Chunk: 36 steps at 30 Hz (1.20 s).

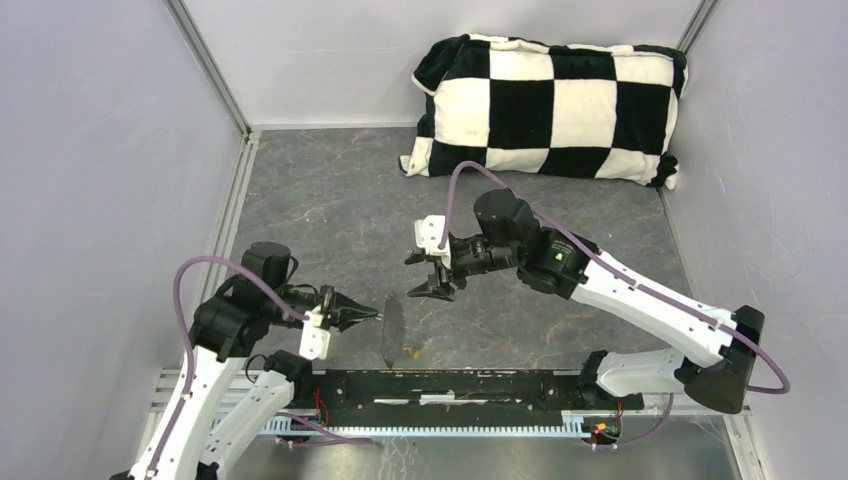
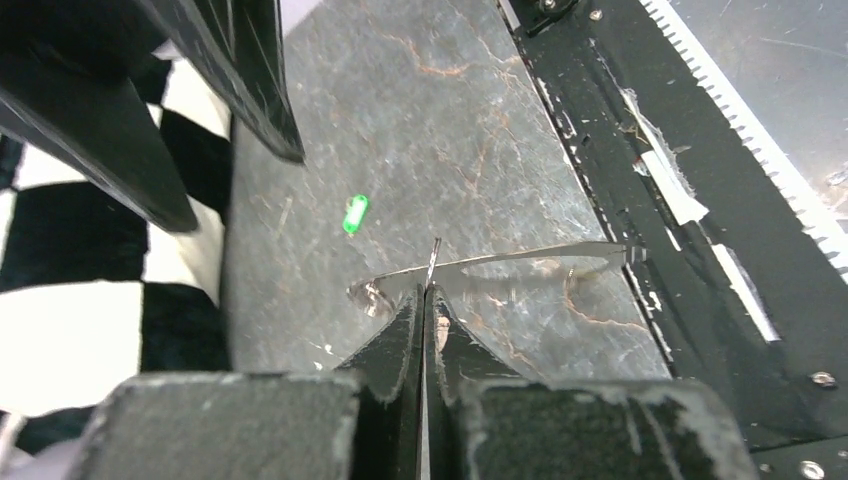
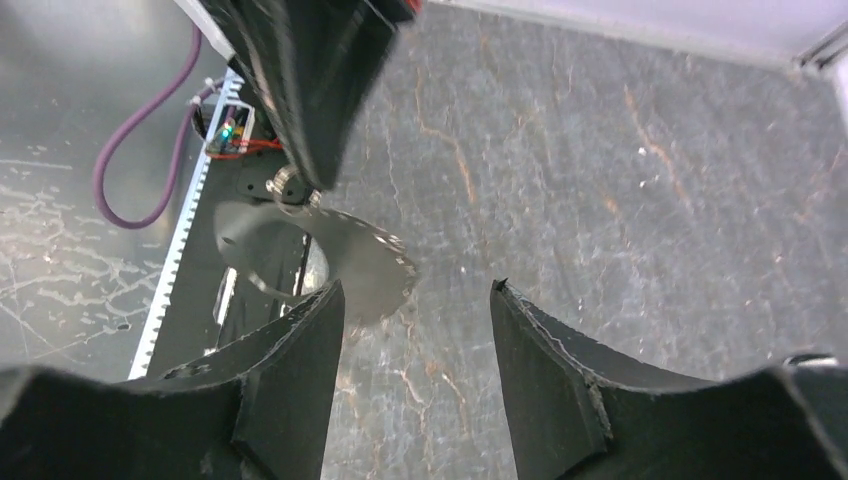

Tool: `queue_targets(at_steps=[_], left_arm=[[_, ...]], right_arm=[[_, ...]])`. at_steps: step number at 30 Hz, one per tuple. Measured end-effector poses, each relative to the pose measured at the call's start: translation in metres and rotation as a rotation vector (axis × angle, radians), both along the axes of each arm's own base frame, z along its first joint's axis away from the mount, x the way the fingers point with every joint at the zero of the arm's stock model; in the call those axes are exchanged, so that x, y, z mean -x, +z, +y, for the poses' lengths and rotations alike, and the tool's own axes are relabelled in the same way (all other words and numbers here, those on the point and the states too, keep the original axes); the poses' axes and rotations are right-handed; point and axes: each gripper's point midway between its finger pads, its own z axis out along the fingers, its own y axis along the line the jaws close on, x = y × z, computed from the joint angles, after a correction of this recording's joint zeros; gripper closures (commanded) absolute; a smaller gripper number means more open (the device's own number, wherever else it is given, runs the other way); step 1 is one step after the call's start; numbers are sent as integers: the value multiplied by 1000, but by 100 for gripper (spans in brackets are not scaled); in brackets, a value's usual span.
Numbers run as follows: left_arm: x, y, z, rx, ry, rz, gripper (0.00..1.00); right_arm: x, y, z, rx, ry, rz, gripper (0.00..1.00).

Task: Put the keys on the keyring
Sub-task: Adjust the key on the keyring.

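Top external view gives me the layout: the checkered pillow (image 1: 545, 110) lies far beyond both sets of jaws, at the back of the grey table (image 1: 330, 200). My left jaws are pressed together, pinching the wire of the keyring (image 1: 393, 330), which stands just ahead of their tips, edge-on to this camera. My right jaws are spread and empty, hovering just past the ring and facing the left jaws. The green spot on the table in the left wrist view is likely a reflection of the right arm's green light, not a key. A yellow-orange key (image 1: 411, 352) shows at the ring's near end; whether it is threaded on I cannot tell. I judge the step in hand is bringing the right jaws to the ring, to take it over from the left jaws. Next I would move the right jaws to the left jaws' tips, close on the ring there, and open the left jaws.
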Motion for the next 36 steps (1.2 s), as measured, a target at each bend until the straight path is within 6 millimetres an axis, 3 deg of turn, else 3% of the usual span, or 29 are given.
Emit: queue_targets(at_steps=[5, 12, 22, 27, 29, 33, 36], left_arm=[[-9, -9, 1, -40, 62, 131, 98], [-14, -1, 1, -18, 132, 182, 98], [-17, 8, 0, 11, 168, 199, 98], [-18, 7, 2, 6, 185, 195, 98], [-18, 8, 2, 7, 187, 191, 98], [-17, 8, 3, 9, 191, 180, 98], [-17, 8, 3, 11, 191, 177, 98]], right_arm=[[20, 17, 9, -60, 48, -44, 48], [43, 8, 26, -57, 96, -54, 51], [45, -21, 42, 16, 81, -28, 64], [42, -31, 46, 42, 72, -13, 78], [41, -31, 48, 43, 63, -9, 78], [39, -29, 49, 51, 49, 1, 67], [38, -25, 50, 47, 36, -4, 67]])
